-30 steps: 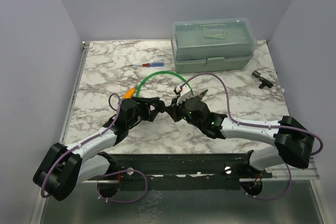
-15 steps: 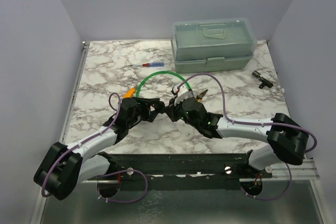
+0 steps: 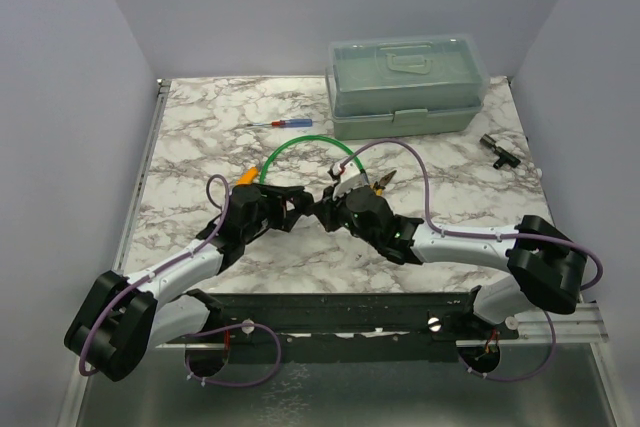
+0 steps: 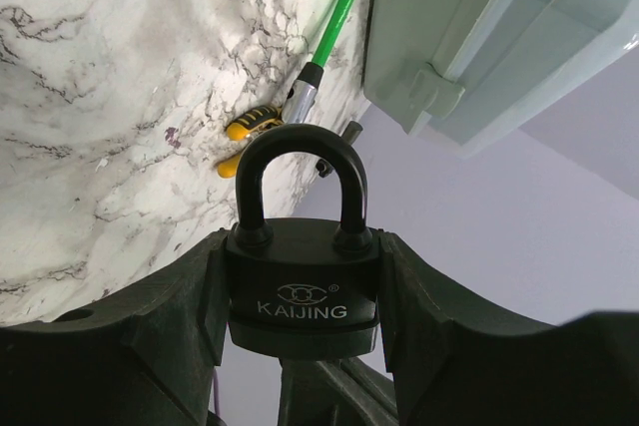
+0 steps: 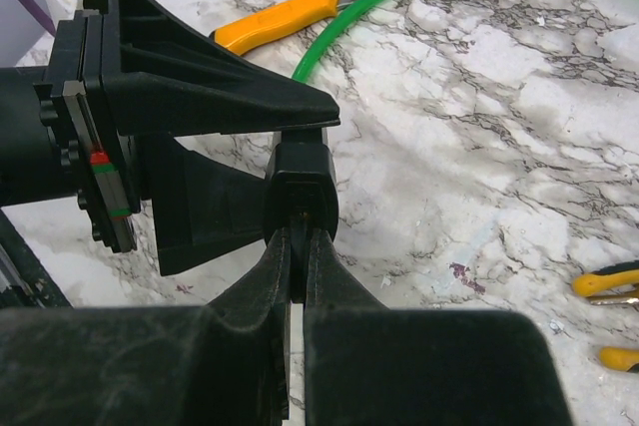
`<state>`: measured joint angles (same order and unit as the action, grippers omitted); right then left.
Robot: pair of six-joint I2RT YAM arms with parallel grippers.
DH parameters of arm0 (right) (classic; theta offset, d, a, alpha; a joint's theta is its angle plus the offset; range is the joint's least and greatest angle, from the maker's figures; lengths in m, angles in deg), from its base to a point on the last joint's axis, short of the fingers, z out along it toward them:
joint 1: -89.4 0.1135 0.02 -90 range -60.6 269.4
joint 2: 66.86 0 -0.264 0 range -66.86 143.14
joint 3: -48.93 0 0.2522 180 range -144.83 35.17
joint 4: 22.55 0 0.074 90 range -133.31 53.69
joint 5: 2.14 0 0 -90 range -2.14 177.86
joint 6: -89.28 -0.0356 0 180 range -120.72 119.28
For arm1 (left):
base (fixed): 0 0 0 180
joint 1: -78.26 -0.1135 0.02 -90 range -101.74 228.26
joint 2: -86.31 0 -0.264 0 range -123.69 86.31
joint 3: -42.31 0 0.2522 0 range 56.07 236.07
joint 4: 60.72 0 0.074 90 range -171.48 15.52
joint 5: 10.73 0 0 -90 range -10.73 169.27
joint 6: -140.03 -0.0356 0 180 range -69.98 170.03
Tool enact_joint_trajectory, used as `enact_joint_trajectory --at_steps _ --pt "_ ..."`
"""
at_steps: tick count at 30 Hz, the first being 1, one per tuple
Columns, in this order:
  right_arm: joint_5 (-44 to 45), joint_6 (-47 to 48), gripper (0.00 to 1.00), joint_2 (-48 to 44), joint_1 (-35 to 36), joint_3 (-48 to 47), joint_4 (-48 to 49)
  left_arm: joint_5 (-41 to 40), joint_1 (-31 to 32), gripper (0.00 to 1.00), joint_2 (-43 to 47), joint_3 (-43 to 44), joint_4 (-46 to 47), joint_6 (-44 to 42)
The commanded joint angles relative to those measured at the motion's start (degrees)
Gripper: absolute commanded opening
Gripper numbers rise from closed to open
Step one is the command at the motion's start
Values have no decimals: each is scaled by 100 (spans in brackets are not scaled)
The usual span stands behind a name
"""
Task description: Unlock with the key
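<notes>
A: What is different from a second ago?
B: The right arm (image 3: 470,240) lies a little further toward 9 o'clock, and its wrist block (image 3: 358,212) is closer to the padlock (image 4: 300,296).
A: And the arm's outer end?
B: Its elbow (image 3: 545,265) is drawn in toward 10 o'clock.

White marble tabletop (image 3: 200,127) veined in grey and brown. At one o'clock, a pale translucent green toolbox (image 3: 405,87). Toward twelve, a screwdriver (image 3: 283,124) with a red and blue handle. At centre, a bright green cable (image 3: 300,142), with an orange handle (image 5: 280,19) at its eight o'clock. The padlock (image 4: 300,291) is black, lettered KAIJING in pale grey. The pliers (image 4: 250,125) have yellow handles striped black. At three o'clock, a small black object (image 3: 497,150). The walls (image 3: 250,7) are pale lavender-grey.
</notes>
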<state>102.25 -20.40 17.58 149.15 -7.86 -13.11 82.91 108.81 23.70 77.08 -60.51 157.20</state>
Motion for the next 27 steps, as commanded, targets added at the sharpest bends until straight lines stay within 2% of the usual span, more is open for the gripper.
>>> enact_joint_trajectory --at_steps 1,27 --pt "236 -503 0 118 29 22 253 796 140 0 121 399 819 -170" --pt "125 -1964 0 -125 -119 138 556 875 399 0 169 798 817 -586"
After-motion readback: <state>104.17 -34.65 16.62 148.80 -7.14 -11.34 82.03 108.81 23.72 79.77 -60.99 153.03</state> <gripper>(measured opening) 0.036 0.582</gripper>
